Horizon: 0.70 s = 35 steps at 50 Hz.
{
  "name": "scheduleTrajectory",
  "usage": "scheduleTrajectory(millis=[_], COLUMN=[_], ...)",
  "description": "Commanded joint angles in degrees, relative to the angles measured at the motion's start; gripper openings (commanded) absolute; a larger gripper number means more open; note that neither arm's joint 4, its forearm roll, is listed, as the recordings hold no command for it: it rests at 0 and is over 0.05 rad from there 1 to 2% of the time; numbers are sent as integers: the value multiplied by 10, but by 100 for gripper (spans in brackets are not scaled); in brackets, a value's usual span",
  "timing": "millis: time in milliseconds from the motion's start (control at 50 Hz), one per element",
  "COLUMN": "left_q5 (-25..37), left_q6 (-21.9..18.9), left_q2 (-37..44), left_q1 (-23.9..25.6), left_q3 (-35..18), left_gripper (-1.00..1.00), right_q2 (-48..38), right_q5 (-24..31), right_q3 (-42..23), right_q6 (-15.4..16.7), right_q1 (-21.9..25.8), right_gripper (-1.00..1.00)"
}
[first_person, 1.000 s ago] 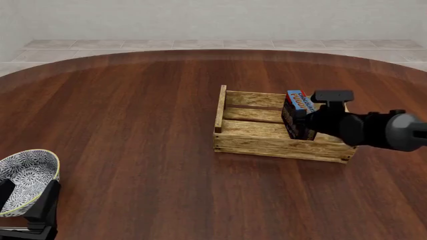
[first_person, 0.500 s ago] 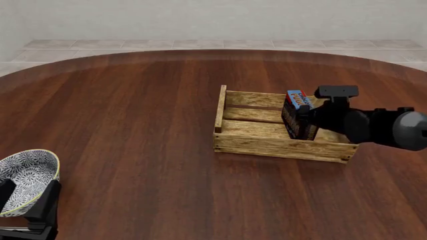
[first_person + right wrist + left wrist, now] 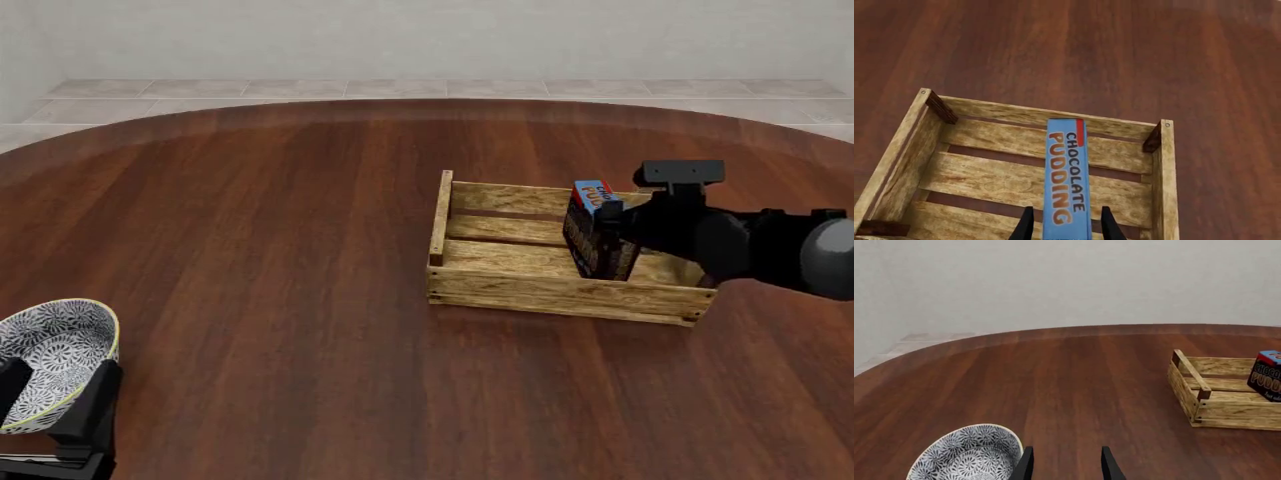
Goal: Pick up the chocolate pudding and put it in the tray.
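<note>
Bowl [image 3: 51, 362], grey-white patterned, sits nearest you beside your left gripper [image 3: 1066, 466], whose fingers stand apart on nothing. Farther out on the dark wooden table [image 3: 267, 240], the chocolate pudding [image 3: 597, 228] stands on edge inside the tray [image 3: 547, 290]. Your front and right wrist views show the right gripper [image 3: 1066, 225], its fingertips flanking the carton; whether they touch it is unclear.

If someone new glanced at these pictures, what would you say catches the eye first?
Most striking is the chocolate pudding, standing on edge inside the tray at the table's right, with the right gripper straddling it. Far off at the near left corner sits a patterned bowl, beside the idle left gripper.
</note>
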<state>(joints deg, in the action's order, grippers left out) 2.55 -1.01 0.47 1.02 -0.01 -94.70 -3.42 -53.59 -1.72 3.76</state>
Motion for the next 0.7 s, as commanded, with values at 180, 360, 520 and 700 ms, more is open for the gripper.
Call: scheduleTrajectory(millis=[180,360,520,700], left_q5=[-1,-4,-7,-9], left_q6=[-1,-3,-3,-4], left_q2=[1,2,3,3], left_q1=[2,2,3,5], left_q3=[0,0,0,0], left_gripper=[100,100,100,100], right_q2=[40,60,77,95], right_q5=[17,24,32,40], right_q3=[-1,-1,-2,-4], right_q6=[8,11,10,10], right_q1=[8,18,27,36], right_gripper=[100,100,100,100])
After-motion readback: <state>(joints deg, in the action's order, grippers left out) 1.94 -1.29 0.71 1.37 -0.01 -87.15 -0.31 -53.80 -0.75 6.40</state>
